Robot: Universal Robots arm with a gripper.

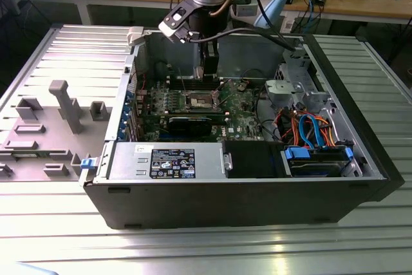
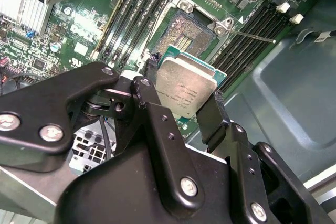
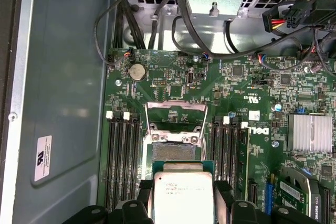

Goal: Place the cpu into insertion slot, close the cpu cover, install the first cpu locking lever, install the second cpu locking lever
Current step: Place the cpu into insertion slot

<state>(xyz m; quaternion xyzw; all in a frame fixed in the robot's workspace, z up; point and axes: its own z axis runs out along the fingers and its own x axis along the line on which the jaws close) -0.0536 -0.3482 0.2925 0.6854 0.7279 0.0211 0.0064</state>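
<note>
My hand (image 2: 184, 92), in the second wrist view, pinches the cpu (image 2: 187, 83) by two edges, near the bare insertion slot (image 2: 185, 32) but apart from it; the exterior view shows the hand at upper middle.

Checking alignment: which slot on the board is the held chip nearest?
The insertion slot: the square, metal-rimmed socket just beyond the cpu, which is clamped between the jaws of the gripper. The long, narrow memory slots only flank it.
</note>
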